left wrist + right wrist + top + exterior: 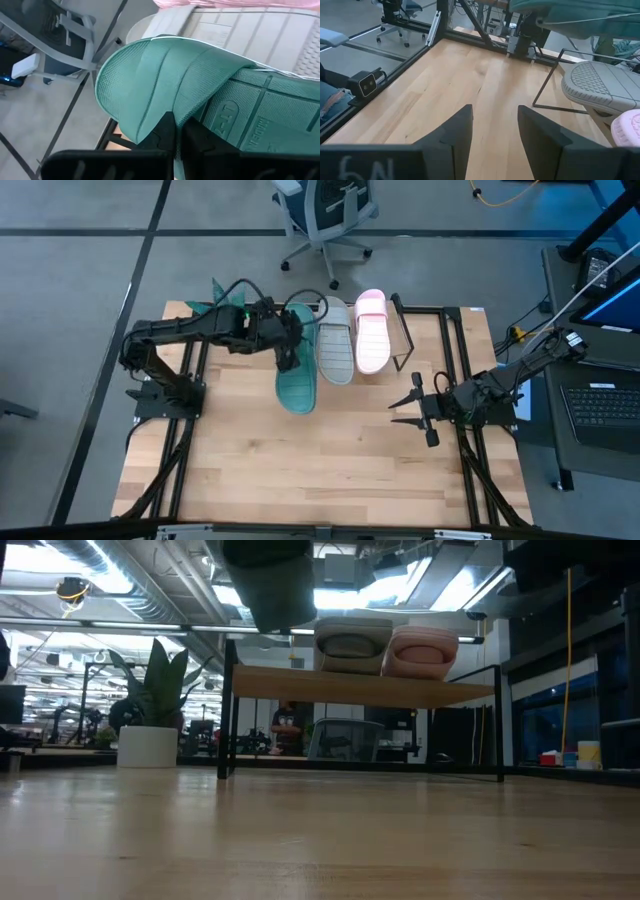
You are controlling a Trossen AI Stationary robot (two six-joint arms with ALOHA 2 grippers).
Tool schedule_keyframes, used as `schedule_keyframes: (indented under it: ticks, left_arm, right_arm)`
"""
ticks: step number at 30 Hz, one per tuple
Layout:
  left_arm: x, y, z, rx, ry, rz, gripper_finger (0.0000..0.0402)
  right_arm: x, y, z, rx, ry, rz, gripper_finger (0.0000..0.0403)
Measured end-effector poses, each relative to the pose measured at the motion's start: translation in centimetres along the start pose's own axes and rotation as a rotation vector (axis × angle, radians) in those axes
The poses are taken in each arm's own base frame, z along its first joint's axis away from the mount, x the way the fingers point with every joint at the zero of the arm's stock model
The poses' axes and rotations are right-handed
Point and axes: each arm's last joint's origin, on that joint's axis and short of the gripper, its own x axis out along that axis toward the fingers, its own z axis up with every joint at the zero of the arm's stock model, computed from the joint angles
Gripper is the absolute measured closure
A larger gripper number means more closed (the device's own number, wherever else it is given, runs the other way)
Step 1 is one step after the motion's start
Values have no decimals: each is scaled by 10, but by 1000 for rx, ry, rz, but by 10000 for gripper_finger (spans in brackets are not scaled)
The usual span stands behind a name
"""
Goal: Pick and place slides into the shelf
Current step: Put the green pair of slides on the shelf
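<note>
Two dark arms are seen over a light wooden worktop, one at each side. Toward the far edge of the worktop stands the shelf, a pale slanted board on a thin black wire frame. Two slides are already laid on it side by side, touching: the grey slide in the middle and the pale pink slide beside it, at the end nearer the right arm. The teal green slide is held in the air beside the grey one, at the shelf's open end, its lower part hanging out over the worktop. It is pinched at the strap by the left tool, whose fingers are pressed together on the strap with the ribbed sole turned toward the wrist camera. The right tool is kept high over the worktop, well apart from the shelf and near the right edge, its fingers spread with nothing between them
</note>
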Motion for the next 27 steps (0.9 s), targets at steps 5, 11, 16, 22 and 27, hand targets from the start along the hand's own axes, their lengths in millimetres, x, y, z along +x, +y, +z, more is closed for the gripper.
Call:
schedule_keyframes:
  ticks: [5,11,16,22,27]
  left_arm:
    - [6,10,1,-26,12,22,399]
    - [11,19,3,-32,15,42,399]
    - [15,26,4,-32,20,55,399]
    - [19,35,4,-55,32,73,399]
    - [22,39,5,-72,33,83,399]
  right_arm:
    - [0,0,0,-1,3,0,244]
    - [0,0,0,-1,3,0,244]
    - [0,0,0,-2,5,0,244]
    - [0,0,-1,-4,12,1,244]
    - [0,0,-1,-5,12,1,244]
